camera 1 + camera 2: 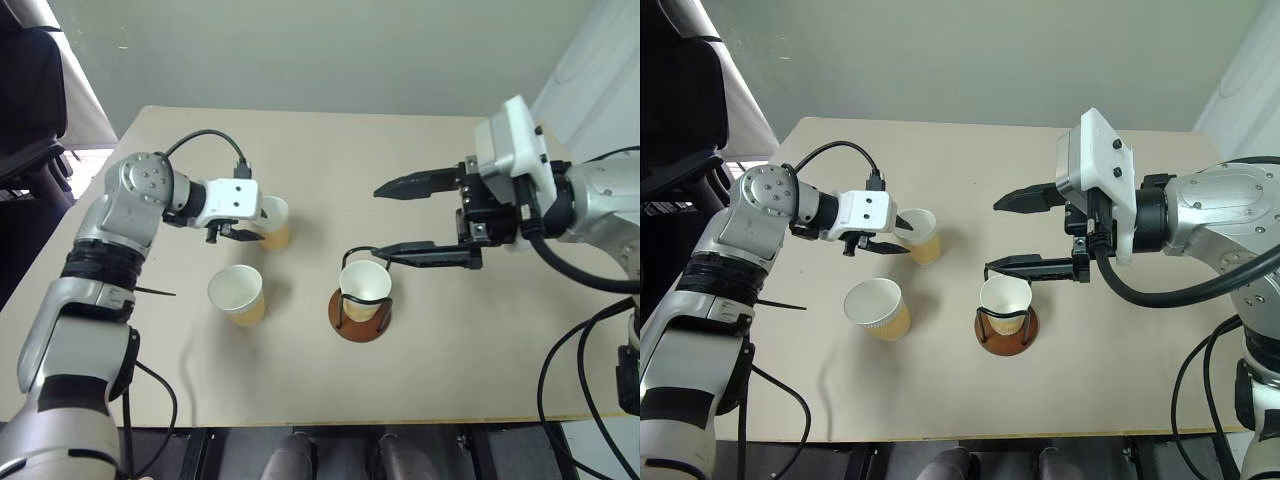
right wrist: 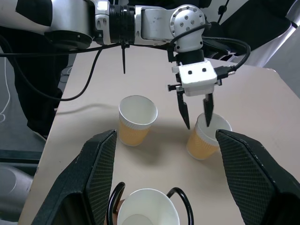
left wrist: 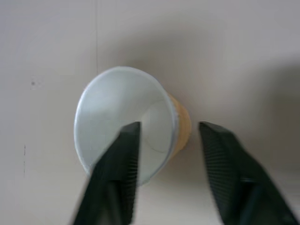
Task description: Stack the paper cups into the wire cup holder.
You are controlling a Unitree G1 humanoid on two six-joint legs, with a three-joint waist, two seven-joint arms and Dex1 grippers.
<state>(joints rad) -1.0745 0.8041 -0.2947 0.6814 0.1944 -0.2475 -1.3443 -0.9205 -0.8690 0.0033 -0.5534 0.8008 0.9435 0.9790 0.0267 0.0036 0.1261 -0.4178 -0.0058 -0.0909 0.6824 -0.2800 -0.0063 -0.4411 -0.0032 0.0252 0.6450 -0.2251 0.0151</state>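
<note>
Left gripper (image 2: pixel 197 115) jaws straddle 1 paper cup's (image 2: pixel 206 138) rim, half-hiding it.

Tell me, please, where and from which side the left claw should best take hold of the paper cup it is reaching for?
Probably by the rim wall. That paper cup stands upright and open-mouthed, so the left claw coming from above can put one finger inside and one outside, as it is now placed. The thin wall fits between the fingers.
</note>
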